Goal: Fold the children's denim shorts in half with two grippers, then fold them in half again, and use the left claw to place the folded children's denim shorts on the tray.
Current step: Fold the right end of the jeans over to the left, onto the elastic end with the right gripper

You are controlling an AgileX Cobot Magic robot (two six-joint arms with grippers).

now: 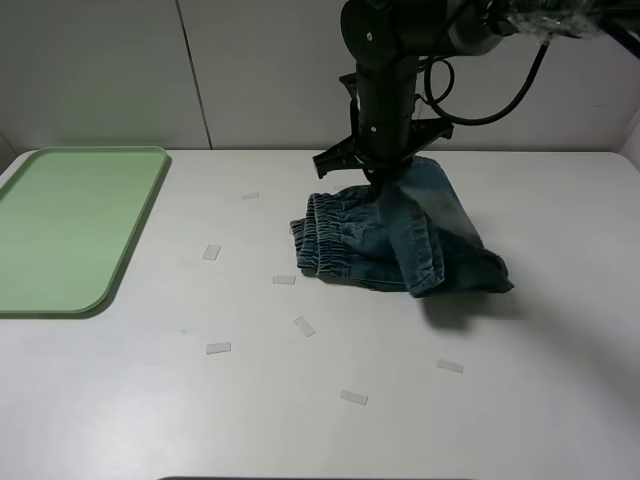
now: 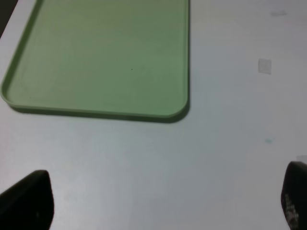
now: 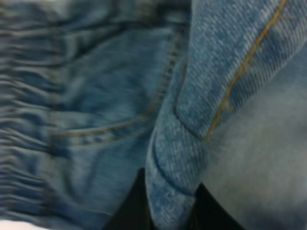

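Note:
The children's denim shorts (image 1: 372, 245) lie bunched right of the table's middle, elastic waistband toward the left. One leg is lifted at the back. My right gripper (image 1: 384, 172) hangs straight down over it, shut on a fold of that denim. In the right wrist view the gripper (image 3: 170, 211) pinches a stitched fold of the shorts (image 3: 96, 100), which fill the picture. My left claw (image 2: 160, 203) is outside the exterior high view. Its fingertips (image 2: 29, 201) stand far apart and open over bare table, short of the tray (image 2: 105, 57). The pale green tray (image 1: 70, 230) is at the far left with nothing on it.
Several small clear tape-like rectangles (image 1: 211, 252) are scattered over the white table (image 1: 150, 400), left of and in front of the shorts. One such piece (image 2: 264, 65) shows beside the tray in the left wrist view. A pale wall stands behind the table.

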